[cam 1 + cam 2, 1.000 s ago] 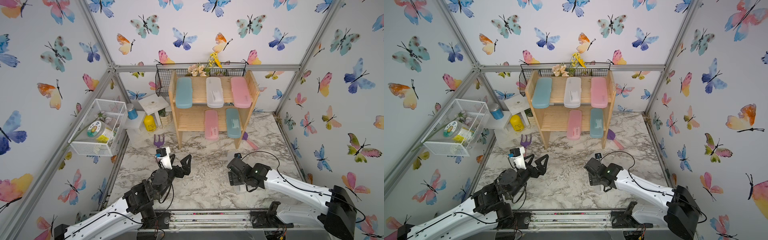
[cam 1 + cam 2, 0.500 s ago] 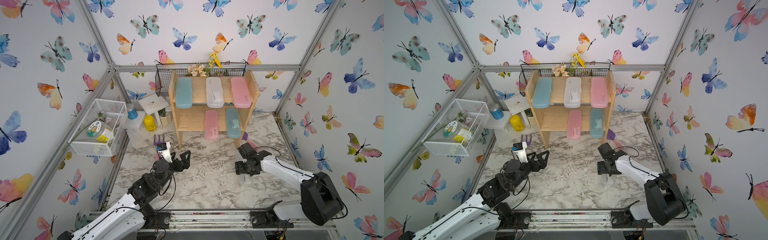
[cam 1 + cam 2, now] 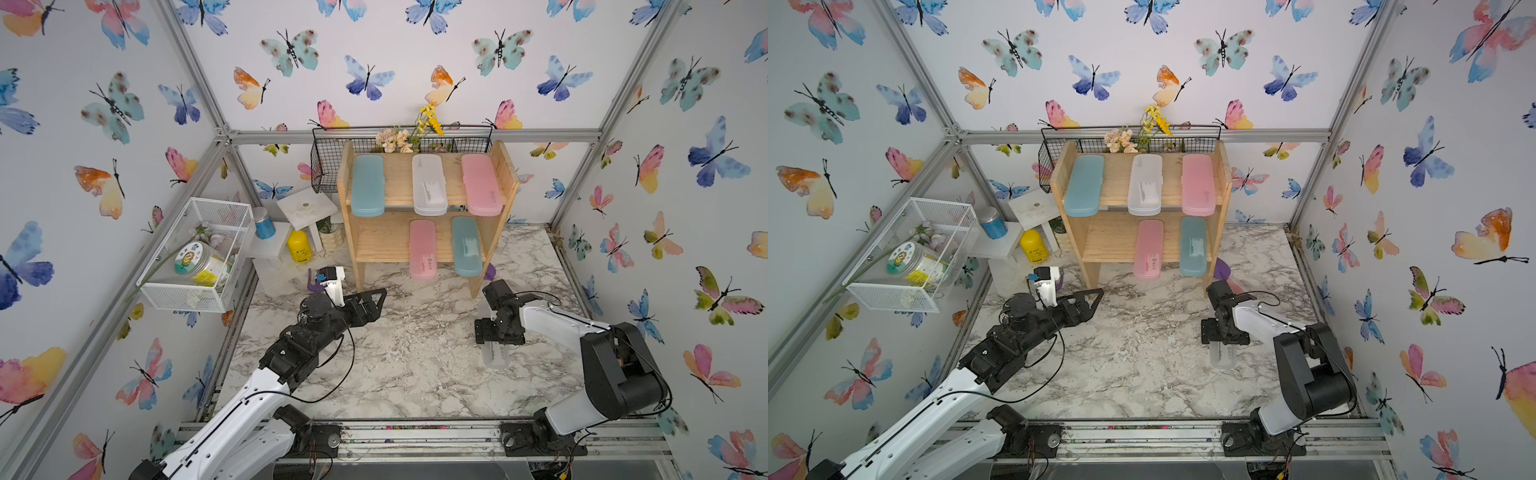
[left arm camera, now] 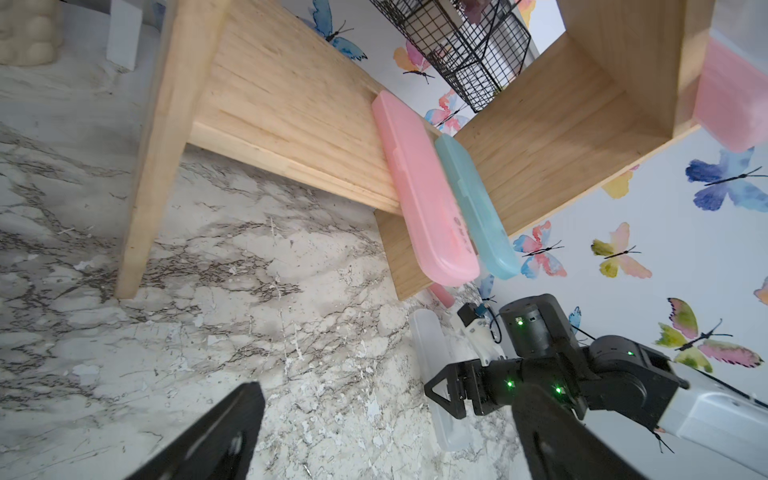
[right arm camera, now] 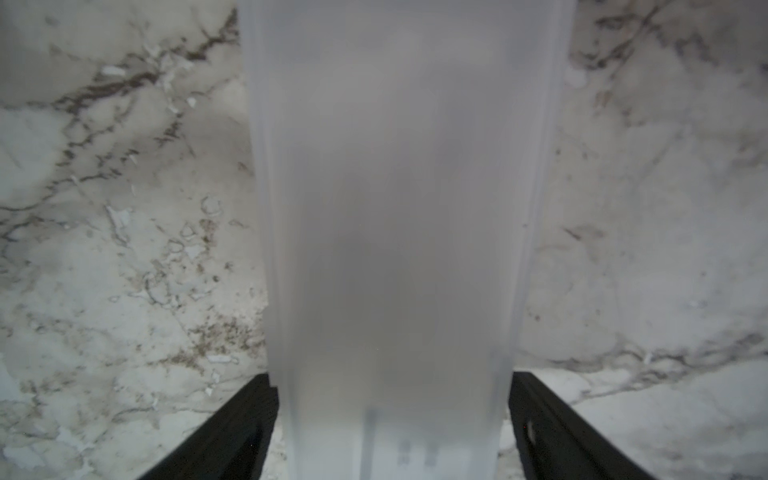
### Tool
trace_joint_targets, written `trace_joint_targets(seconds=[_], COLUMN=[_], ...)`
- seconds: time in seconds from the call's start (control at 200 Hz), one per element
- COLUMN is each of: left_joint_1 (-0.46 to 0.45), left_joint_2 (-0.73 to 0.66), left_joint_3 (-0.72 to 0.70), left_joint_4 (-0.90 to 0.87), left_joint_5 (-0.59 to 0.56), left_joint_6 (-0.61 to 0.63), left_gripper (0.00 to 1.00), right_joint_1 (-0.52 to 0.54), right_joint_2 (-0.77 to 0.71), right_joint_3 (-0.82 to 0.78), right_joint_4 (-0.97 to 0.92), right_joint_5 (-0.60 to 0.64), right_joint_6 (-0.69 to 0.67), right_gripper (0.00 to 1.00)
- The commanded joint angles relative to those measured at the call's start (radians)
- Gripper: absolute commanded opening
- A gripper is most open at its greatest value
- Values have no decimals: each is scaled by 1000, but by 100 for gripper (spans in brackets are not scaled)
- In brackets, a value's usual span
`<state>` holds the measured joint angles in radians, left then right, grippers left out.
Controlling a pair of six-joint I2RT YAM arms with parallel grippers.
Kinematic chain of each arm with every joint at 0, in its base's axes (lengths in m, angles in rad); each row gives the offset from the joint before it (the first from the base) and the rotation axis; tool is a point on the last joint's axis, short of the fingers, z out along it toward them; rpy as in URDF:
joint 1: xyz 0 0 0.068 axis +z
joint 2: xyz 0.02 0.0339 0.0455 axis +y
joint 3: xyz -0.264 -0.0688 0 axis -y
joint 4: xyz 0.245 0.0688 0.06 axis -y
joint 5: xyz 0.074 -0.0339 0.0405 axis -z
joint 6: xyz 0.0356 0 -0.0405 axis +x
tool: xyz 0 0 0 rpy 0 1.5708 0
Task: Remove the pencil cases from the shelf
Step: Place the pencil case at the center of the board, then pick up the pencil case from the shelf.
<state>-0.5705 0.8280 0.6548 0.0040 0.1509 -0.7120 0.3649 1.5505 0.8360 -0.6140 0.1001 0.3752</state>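
Note:
Five pencil cases lie on the wooden shelf (image 3: 505, 166). On its top tier are a teal (image 3: 368, 185), a white (image 3: 429, 185) and a pink one (image 3: 482, 185). On its lower tier are a pink (image 3: 422, 249) and a teal one (image 3: 466, 246), both overhanging the front edge. A sixth, translucent white case (image 3: 494, 357) lies flat on the marble at the right. My right gripper (image 3: 496, 334) points down over it, open, a finger on each side (image 5: 392, 432). My left gripper (image 3: 376, 299) hovers open and empty in front of the shelf's left leg (image 4: 386, 440).
A black wire basket (image 3: 328, 166) with flowers hangs behind the shelf. Left of the shelf stand a white step stand (image 3: 305, 205), a yellow bottle (image 3: 300, 247) and a blue jar (image 3: 264, 222). A white mesh basket (image 3: 195, 257) juts from the left wall. A purple garden fork (image 3: 311, 282) lies by my left wrist.
My right arm folded back and its fingers spread wider around the white case, which now rests on the marble. My left gripper moved forward toward the shelf, still open.

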Motion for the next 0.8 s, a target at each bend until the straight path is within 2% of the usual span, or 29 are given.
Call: trace_joint_targets(seconds=[0.0, 0.155, 0.35, 0.421, 0.611, 0.696, 0.796], left_joint_1=[4, 4, 6, 6, 23, 42, 45], left_joint_2=[20, 94, 218, 283, 462, 543, 615], left_joint_3=[29, 29, 0, 1, 25, 77, 124], left_joint_4=[43, 113, 343, 447, 703, 723, 738], left_joint_5=[112, 215, 313, 372, 442, 505, 516], left_joint_6=[-24, -80, -205, -258, -391, -406, -423], left_gripper=[99, 99, 99, 99, 99, 96, 89], right_joint_1=[-7, -7, -7, -7, -7, -7, -8], right_joint_2=[-8, -165, -372, -389, -388, -415, -428], right_joint_3=[25, 26, 21, 47, 123, 115, 117], right_joint_4=[-12, -18, 5, -28, -105, -74, -70], right_joint_5=[21, 4, -25, -4, -11, -29, -38], right_joint_6=[6, 16, 27, 42, 27, 27, 26], right_gripper=[100, 100, 99, 99, 99, 99, 99])
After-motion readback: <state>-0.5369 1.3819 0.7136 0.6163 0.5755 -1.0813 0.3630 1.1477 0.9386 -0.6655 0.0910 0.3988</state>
